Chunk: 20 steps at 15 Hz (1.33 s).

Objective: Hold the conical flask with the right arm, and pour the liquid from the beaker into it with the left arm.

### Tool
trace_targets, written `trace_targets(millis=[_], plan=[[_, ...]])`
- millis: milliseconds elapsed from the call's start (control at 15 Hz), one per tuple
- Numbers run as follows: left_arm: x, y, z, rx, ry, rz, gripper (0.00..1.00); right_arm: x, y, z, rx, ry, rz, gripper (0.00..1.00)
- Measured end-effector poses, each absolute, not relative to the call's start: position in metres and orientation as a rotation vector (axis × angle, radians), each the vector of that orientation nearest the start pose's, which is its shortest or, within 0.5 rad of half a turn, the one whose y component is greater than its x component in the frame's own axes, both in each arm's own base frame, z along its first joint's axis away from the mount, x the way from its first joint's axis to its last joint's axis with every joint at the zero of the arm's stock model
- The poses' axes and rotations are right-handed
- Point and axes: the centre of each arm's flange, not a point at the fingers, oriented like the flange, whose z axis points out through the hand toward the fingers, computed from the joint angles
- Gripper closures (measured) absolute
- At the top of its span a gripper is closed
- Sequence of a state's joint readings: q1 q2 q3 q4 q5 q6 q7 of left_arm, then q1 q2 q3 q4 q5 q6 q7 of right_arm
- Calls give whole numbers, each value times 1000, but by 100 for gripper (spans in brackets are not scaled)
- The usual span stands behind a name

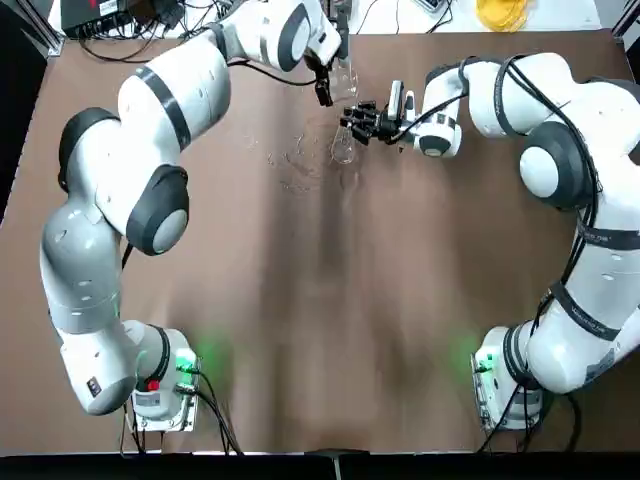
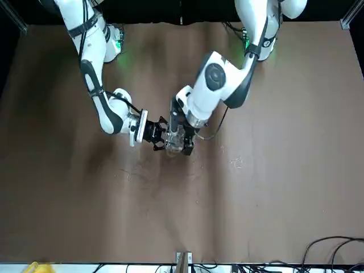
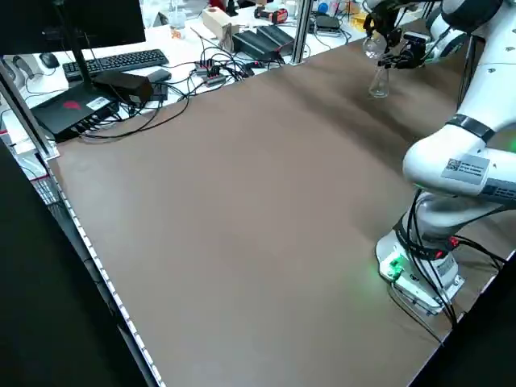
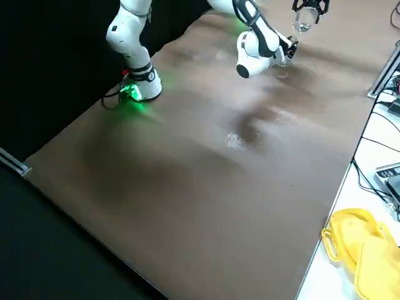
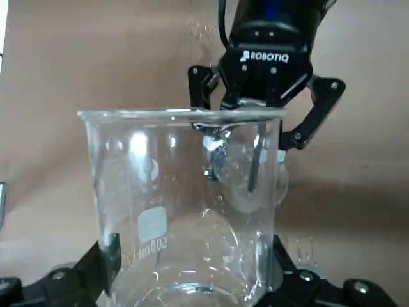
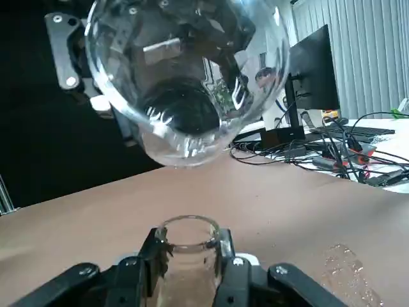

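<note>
In the left wrist view, the brand name "ROBOTIQ" stands in white capitals, beside a small white logo, on the right arm's black two-finger hand (image 5: 248, 160). Nearer the camera, the clear straight-sided glass beaker (image 5: 185, 211) carries white volume lettering, seen mirrored beneath a blank white patch: "ml" and two zeros can be made out, but the first digit is uncertain. In the left side view, a grey printed label (image 3: 465, 168) on the left arm's white casing has lines of text too small to read.
</note>
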<state>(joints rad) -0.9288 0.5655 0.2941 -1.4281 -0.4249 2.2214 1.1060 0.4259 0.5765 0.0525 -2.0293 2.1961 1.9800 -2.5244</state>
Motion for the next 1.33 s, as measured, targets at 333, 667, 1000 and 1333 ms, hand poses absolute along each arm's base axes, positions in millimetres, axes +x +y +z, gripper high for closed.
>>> trace_targets(millis=[333,667,1000,1333], plan=[[587,-444,415,-2459,2371,-720,2,513,322,179,-1507,-927,-1224,61],[620,-396,421,-2578,2434,-1025,2,520,309,178,-1526,-919,-1239,61],[656,-318,390,-2558,2577,-1307,2,535,269,172,-1586,-915,-1262,61],[684,-246,329,-2465,2623,-1628,2,544,215,160,-1629,-1009,-1266,61]])
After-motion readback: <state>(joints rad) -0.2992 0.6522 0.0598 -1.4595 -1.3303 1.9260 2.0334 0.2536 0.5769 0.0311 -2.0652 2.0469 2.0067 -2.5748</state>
